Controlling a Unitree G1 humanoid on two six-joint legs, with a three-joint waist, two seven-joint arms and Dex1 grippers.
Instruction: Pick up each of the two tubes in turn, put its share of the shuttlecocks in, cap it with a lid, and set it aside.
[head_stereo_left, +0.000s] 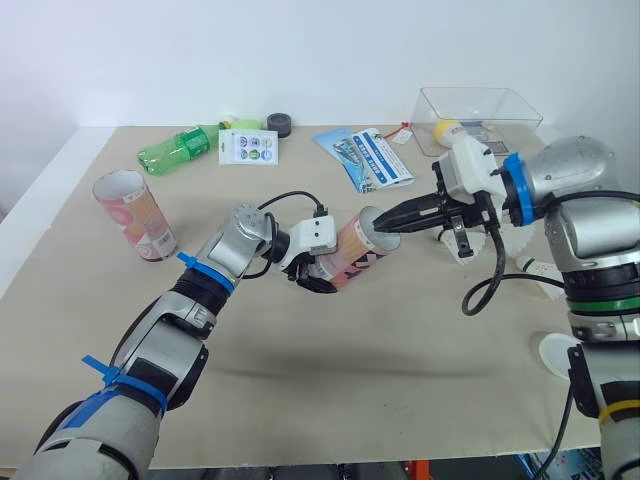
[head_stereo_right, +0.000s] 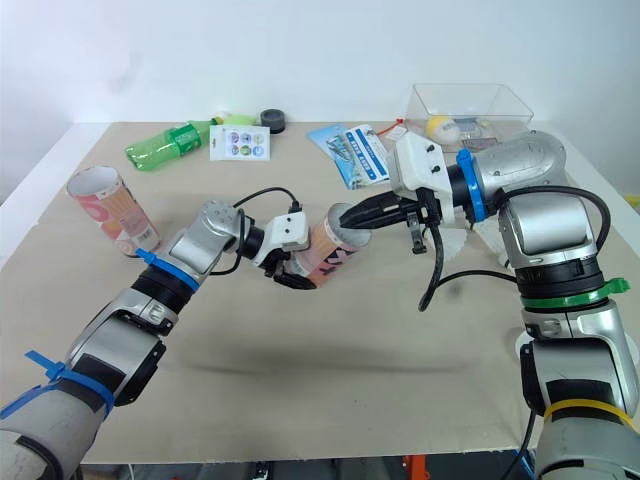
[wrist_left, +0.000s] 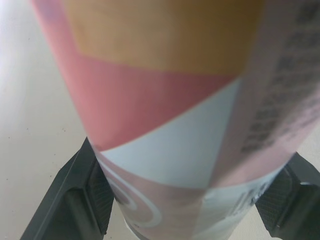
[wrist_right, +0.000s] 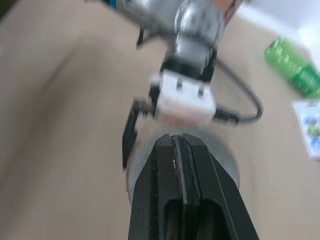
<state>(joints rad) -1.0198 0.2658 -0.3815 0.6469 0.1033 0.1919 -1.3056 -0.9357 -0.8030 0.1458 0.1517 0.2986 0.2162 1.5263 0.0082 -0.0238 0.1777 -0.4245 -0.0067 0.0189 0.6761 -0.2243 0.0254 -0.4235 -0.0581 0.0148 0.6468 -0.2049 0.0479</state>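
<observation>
A pink printed tube (head_stereo_left: 352, 252) is tilted above the table, its open mouth facing right. My left gripper (head_stereo_left: 318, 278) is shut on its lower body; its black fingers (wrist_left: 86, 199) press both sides of the tube (wrist_left: 170, 110). My right gripper (head_stereo_left: 386, 221) is shut, fingers pressed together, with the tips at the tube's mouth (wrist_right: 226, 161). I cannot see inside the tube. The second tube (head_stereo_left: 135, 214) stands upright at the left. White shuttlecocks (head_stereo_left: 468, 246) lie behind my right gripper, another (head_stereo_left: 536, 266) further right. A white lid (head_stereo_left: 558, 354) lies near the right edge.
At the back lie a green bottle (head_stereo_left: 178, 150), a sticker card (head_stereo_left: 248, 146), a black cap (head_stereo_left: 279, 124) and blue leaflets (head_stereo_left: 365, 158). A clear bin (head_stereo_left: 480, 116) holding a yellow ball (head_stereo_left: 446, 130) stands back right. The front of the table (head_stereo_left: 330, 390) is bare.
</observation>
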